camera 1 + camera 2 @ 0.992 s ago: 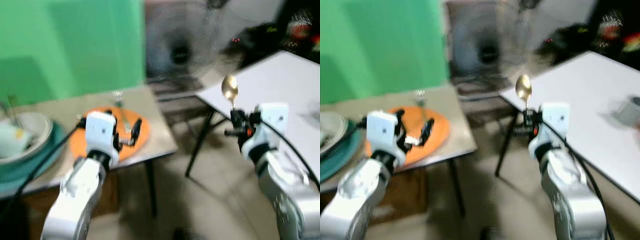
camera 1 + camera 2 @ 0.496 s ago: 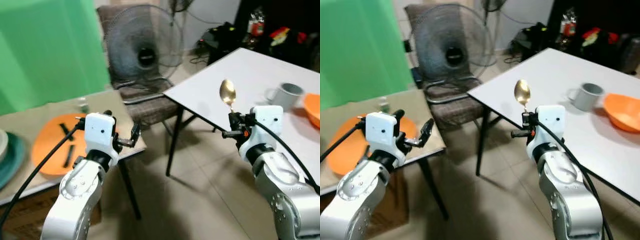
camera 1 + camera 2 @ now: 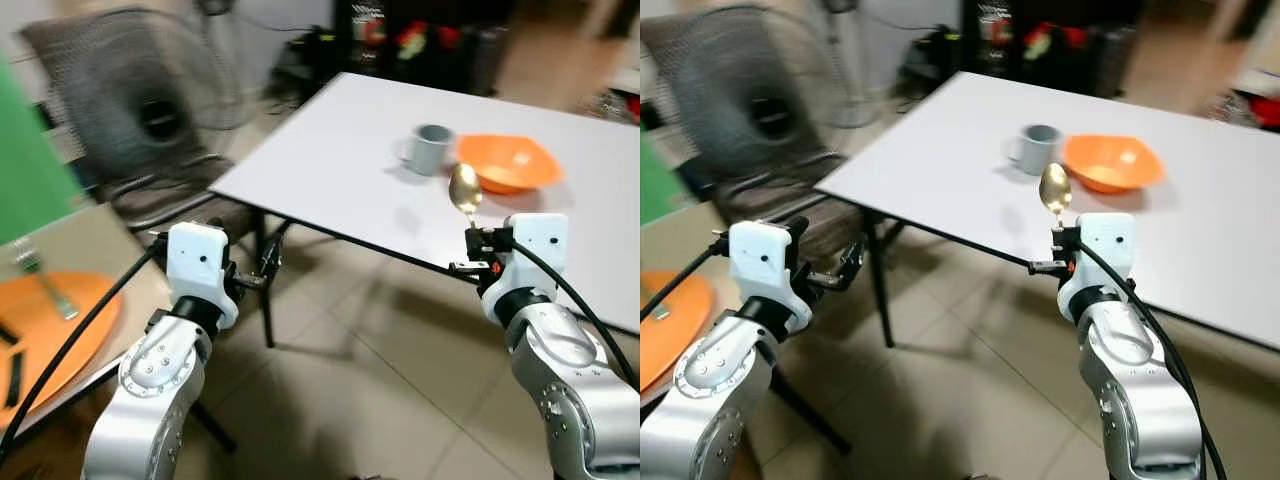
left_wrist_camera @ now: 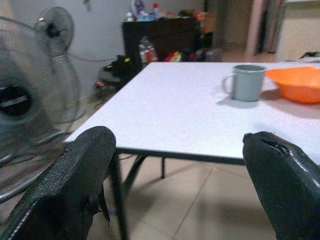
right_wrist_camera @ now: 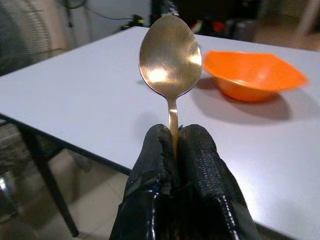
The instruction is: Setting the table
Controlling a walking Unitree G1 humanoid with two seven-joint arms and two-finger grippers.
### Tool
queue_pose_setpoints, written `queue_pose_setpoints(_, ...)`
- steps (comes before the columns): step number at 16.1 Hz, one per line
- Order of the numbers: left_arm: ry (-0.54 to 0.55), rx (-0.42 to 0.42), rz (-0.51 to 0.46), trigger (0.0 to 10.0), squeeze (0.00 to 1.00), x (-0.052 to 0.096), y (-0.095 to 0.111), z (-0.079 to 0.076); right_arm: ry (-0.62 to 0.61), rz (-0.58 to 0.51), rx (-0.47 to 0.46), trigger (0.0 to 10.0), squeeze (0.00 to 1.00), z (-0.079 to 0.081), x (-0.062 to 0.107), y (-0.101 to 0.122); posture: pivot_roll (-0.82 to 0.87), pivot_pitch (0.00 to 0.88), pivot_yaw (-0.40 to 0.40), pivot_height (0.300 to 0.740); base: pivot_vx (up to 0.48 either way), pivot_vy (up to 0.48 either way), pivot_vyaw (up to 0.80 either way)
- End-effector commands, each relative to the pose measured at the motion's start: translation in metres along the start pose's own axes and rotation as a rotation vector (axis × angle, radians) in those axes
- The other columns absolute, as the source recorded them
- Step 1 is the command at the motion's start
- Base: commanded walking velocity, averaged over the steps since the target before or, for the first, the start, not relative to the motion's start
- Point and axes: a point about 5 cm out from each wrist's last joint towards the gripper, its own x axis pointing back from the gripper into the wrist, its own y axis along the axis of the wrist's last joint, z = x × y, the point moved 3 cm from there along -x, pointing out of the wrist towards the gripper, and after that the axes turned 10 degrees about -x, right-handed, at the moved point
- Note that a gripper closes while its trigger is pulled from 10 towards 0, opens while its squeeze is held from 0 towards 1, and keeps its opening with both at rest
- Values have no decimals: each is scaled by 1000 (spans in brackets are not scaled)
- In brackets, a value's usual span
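Observation:
My right gripper (image 3: 469, 240) is shut on the handle of a gold spoon (image 3: 464, 190), which stands upright with its bowl on top, level with the near edge of the white table (image 3: 330, 150). In the right wrist view the spoon (image 5: 170, 55) rises from between the closed fingertips (image 5: 197, 145). A grey mug (image 3: 432, 148) and an orange bowl (image 3: 505, 162) sit side by side on the table beyond the spoon. My left gripper (image 3: 270, 258) is open and holds nothing, off the table's left corner above the floor; its fingers (image 4: 75, 175) frame the table and the mug (image 4: 247, 81).
A standing fan (image 3: 140, 110) and a dark chair (image 3: 190, 205) are at the back left. A low side table (image 3: 85, 245) with an orange plate (image 3: 40, 320) and a fork (image 3: 40, 280) is at the far left. Dark cluttered furniture (image 3: 400, 40) stands behind the white table. Tiled floor (image 3: 380, 360) lies ahead.
The camera has swung to the right: the side table and green wall slid off to the left, and the white table with mug and bowl came to the middle. Both grippers keep their pose.

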Motion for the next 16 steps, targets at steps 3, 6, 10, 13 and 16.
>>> queue_pose_setpoints(3, 16, 23, -21, 10000, 0, -1, 2, 6, -14, 7, 2, 10000, 0, 2, -4, 1, -94, 0, 32, 740, 0, 0, -800)
queue_pose_setpoints(6, 6, 16, -17, 10000, 0, 0, 1, 6, -11, 13, 7, 10000, 0, 3, -6, 1, -92, 0, 28, 740, 0, 0, -800)
queue_pose_setpoints(10, -4, -3, -7, 10000, 0, 2, -1, 7, 42, 26, 32, 10000, 0, 9, -8, 1, -89, 0, 24, 740, 245, 0, -200)
queue_pose_setpoints(13, 0, -7, 0, 10000, 0, 4, -2, 11, 87, 43, 37, 10000, 0, 15, -9, -1, -86, 0, 22, 740, 272, 0, 0)
queue_pose_setpoints(16, 2, -12, 5, 10000, 0, 7, -3, 14, 121, 70, 44, 10000, 0, 20, -9, -6, -79, 0, 18, 740, 295, 0, 0)
